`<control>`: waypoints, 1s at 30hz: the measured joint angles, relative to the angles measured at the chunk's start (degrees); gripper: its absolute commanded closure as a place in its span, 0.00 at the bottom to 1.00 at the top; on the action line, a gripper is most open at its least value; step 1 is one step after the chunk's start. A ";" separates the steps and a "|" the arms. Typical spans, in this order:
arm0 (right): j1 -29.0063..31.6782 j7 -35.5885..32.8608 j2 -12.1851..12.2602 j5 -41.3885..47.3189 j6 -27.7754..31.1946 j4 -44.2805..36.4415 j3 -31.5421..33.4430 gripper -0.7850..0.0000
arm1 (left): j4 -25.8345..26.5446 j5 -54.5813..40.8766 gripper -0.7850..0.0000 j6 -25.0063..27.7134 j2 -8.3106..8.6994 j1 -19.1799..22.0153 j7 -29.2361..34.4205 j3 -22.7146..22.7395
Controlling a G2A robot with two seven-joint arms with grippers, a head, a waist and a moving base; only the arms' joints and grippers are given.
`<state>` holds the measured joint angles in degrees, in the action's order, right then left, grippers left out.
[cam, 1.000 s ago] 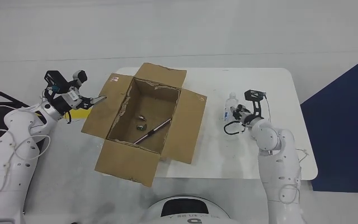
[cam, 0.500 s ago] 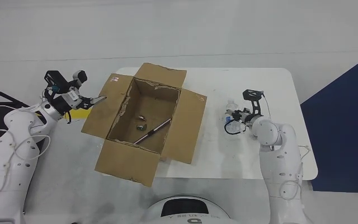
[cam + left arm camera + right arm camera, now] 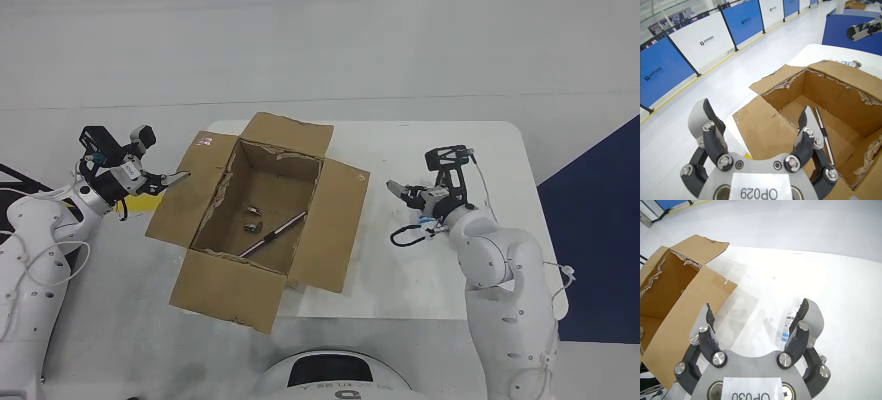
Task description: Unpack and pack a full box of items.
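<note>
1. Your right pincer hangs open and empty over the white worktop, with the small clear plastic bottle with a white-and-blue label lying on its side close by.
2. Judge that bottle as light, smooth and round. It will likely roll if nudged, and its thin wall may give under a hard squeeze. Take it across the labelled middle, pads square to its long axis, and close gently.
3. Your left pincer is also spread wide and holds nothing. It sits outside the open brown cardboard box, just beside the flap on that side.
4. On the box floor lies a slim silver metal rod with a black band. It looks stiff, slick and low-lying, so a grip on bare metal may slip. The black band near its middle is probably the best hold, taken from straight above.
5. Near the rod lie two small metallic pieces. They are too small to tell their shape, so expect a fiddly pinch.
6. The box walls are torn, soft corrugated board, and the box is likely light. It may slide if a pad catches the rim, so come down well inside the walls.
</note>
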<state>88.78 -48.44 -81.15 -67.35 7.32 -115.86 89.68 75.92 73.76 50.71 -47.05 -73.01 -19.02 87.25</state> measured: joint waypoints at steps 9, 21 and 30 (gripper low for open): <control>-2.00 2.37 0.17 -0.21 4.28 0.15 -3.01 0.00 | 0.00 0.00 0.00 0.00 0.00 0.00 0.00 0.00; -24.84 -3.31 -1.08 -6.06 15.35 12.78 -24.82 0.00 | 0.00 0.00 0.00 0.00 0.00 0.00 0.00 0.00; -24.67 -3.35 -1.06 -6.09 15.17 12.63 -24.52 0.00 | 0.00 0.00 0.00 0.00 0.00 0.00 0.00 0.00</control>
<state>64.12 -51.79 -82.21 -73.44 22.48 -103.24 65.16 75.92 73.76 50.71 -47.05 -73.01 -19.02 87.25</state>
